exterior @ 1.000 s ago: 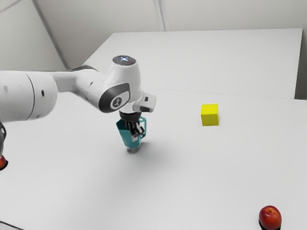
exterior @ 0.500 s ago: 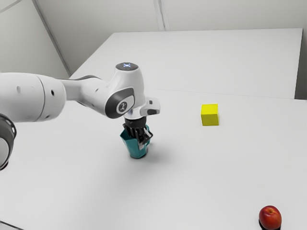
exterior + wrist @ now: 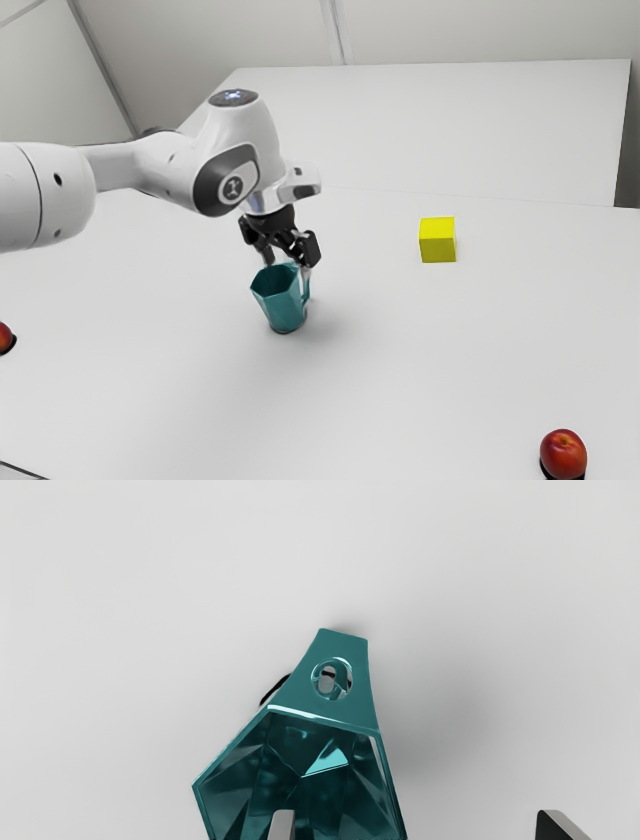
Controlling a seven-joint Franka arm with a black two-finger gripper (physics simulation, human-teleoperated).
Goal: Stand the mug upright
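The teal mug (image 3: pixel 280 300) stands upright on the table in the exterior view, its opening upward and its handle toward the exterior view's right. Just above its rim is the black gripper (image 3: pixel 290 257), open and holding nothing. In the wrist view I look down into the mug (image 3: pixel 305 775), with its handle pointing away from the fingers. The gripper (image 3: pixel 415 825) has its fingertips wide apart there; one overlaps the mug's opening and the other is out past its side.
On the white table (image 3: pixel 400 380), a yellow cube (image 3: pixel 437 240) sits beyond the mug toward the exterior view's right. One red fruit (image 3: pixel 563 454) is at the near right, another (image 3: pixel 5 338) at the left edge.
The mug went from tilted and raised to standing on the table. My gripper then opened and rose off it, moving slightly to the exterior view's left.
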